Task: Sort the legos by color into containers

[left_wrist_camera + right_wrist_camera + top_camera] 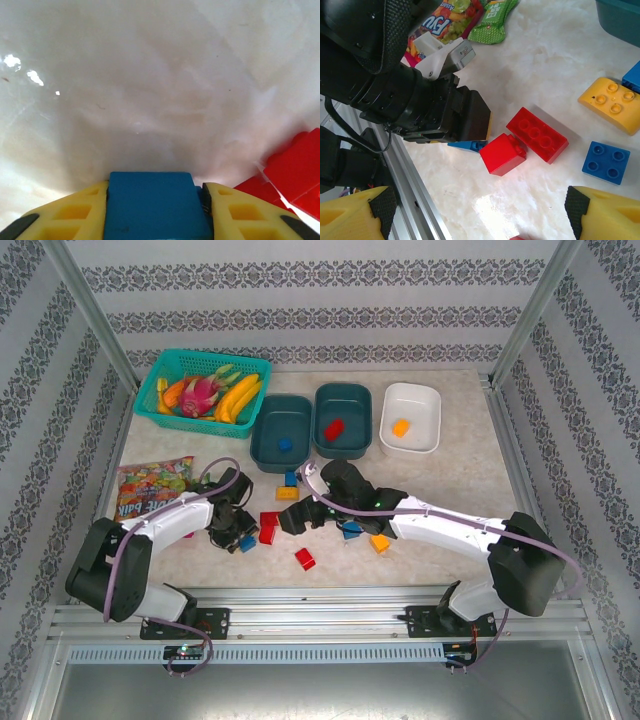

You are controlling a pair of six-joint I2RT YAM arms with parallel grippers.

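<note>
Left jaws: we find the left gripper (156, 194) clamped on a blue brick (152, 215), which fills the whole gap.
Held brick: its broad face spans the jaws from side to side. We cannot tell whether it rests on the tabletop (150, 90) or hangs clear.
Just right of the left jaws: red bricks (295, 172), close beside the grip but not in it.
Right jaws: the right gripper (477, 215) stands wide apart and holds nothing.
Ahead of the left jaws, slightly right, well apart: the teal tub (270, 415) that already holds a blue piece.
Further right of it: a second teal tub (360, 405) with red, then the white tub (425, 405) with orange.
Nearer arm: the left, we judge, so the carry runs forward and a little rightward.
</note>
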